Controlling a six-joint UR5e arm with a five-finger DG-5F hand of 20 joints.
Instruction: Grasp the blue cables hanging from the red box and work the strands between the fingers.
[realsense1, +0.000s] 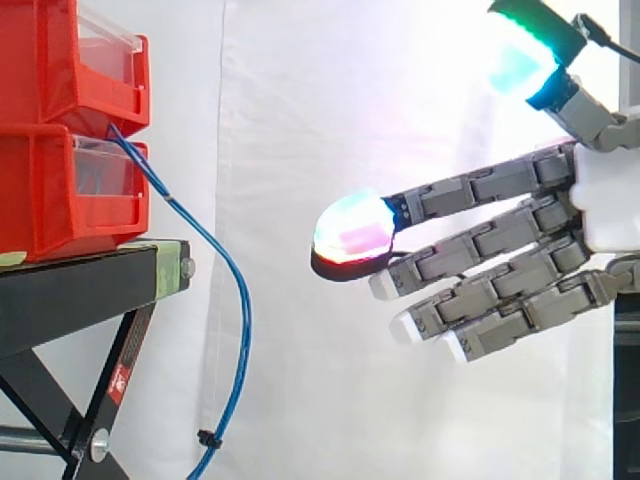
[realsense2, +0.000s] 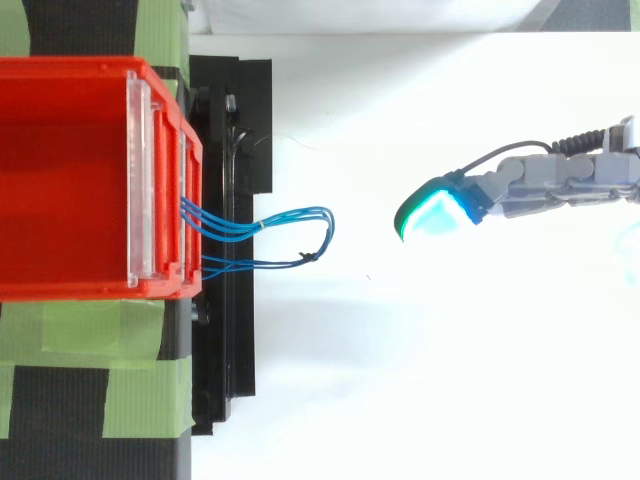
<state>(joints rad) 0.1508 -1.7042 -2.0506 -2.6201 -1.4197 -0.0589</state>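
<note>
Blue cables hang from the front of the stacked red boxes and loop down past the stand's edge. From above, the cables form a loop that sticks out to the right of the red box. My hand hovers to the right of the cables, well apart from them, with its fingers stretched out straight toward the boxes and nothing between them. In the top view the hand reaches in from the right edge, with a clear gap between it and the cable loop.
The red boxes rest on a black stand with green tape on its top. A white curtain hangs behind everything.
</note>
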